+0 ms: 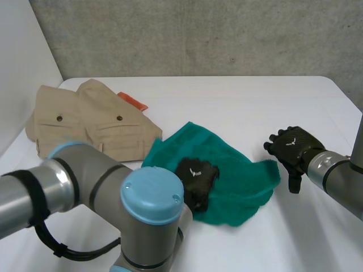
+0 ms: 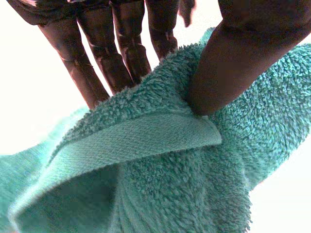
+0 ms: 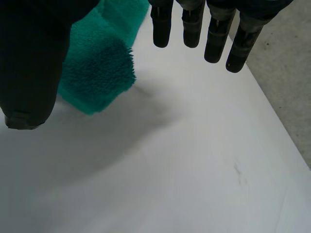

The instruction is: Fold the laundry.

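Observation:
A green towel [image 1: 227, 181] lies rumpled in the middle of the white table [image 1: 238, 107]. My left hand [image 1: 197, 177] is moving over the towel's middle. In the left wrist view its thumb [image 2: 233, 68] and fingers [image 2: 121, 58] pinch a raised fold of the green towel [image 2: 160, 160]. My right hand [image 1: 292, 148] hovers just right of the towel's right corner, fingers straight and holding nothing. In the right wrist view the towel's corner [image 3: 99, 68] lies beside my right hand's thumb [image 3: 29, 63], apart from its fingers [image 3: 194, 24].
Folded beige trousers [image 1: 85, 122] lie at the back left, with an orange cloth [image 1: 133, 102] peeking out behind them. The table's right edge [image 3: 286, 141] meets a grey floor.

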